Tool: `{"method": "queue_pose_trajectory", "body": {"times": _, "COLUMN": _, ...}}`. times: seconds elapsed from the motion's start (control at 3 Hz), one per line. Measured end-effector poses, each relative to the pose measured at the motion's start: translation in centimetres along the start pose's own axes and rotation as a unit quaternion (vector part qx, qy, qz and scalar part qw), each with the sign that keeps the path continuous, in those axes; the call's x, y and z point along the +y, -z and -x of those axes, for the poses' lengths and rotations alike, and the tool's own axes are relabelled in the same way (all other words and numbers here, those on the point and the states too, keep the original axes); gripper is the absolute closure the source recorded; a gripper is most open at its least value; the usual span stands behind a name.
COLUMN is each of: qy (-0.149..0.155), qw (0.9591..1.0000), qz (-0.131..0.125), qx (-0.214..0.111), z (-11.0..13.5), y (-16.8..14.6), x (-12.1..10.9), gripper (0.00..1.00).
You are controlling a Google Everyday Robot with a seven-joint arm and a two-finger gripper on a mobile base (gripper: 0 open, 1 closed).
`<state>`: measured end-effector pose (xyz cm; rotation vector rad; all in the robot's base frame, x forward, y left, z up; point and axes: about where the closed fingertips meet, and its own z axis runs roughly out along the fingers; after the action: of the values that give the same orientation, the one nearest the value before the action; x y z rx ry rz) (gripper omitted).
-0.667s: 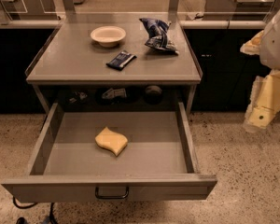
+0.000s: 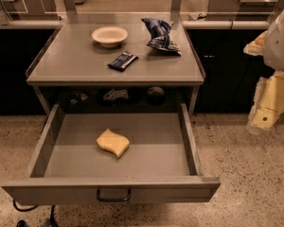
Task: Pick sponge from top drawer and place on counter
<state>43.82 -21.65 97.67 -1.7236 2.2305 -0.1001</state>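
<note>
- The sponge (image 2: 113, 143) lies flat on the bottom of the open top drawer (image 2: 156, 148), a bit left of the middle.
- The top drawer sticks out from under the desk (image 2: 71, 60).
- On the desk I see a pale bowl (image 2: 109, 35), a dark packet (image 2: 123, 60) and a crumpled blue bag (image 2: 160, 36).
- My claw (image 2: 267, 109) hangs off to the right of the desk, well apart from the sponge. It is open.

Speckled floor (image 2: 246, 183), dark cabinets (image 2: 12, 70) behind
</note>
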Motion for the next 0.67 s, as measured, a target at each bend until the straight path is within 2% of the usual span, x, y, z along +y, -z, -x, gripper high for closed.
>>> {"method": "queue_pose_trajectory", "body": {"times": 0.33, "qy": -0.005, "qw": 0.9997, "qz": 0.024, "qx": -0.006, "z": -0.6, "y": -2.3, "x": 0.9, "gripper": 0.0}}
{"method": "queue_pose_trajectory", "body": {"times": 0.67, "qy": -0.024, "qw": 0.9892, "qz": 0.137, "qx": -0.048, "z": -2.5, "y": -11.7, "x": 5.5, "gripper": 0.0}}
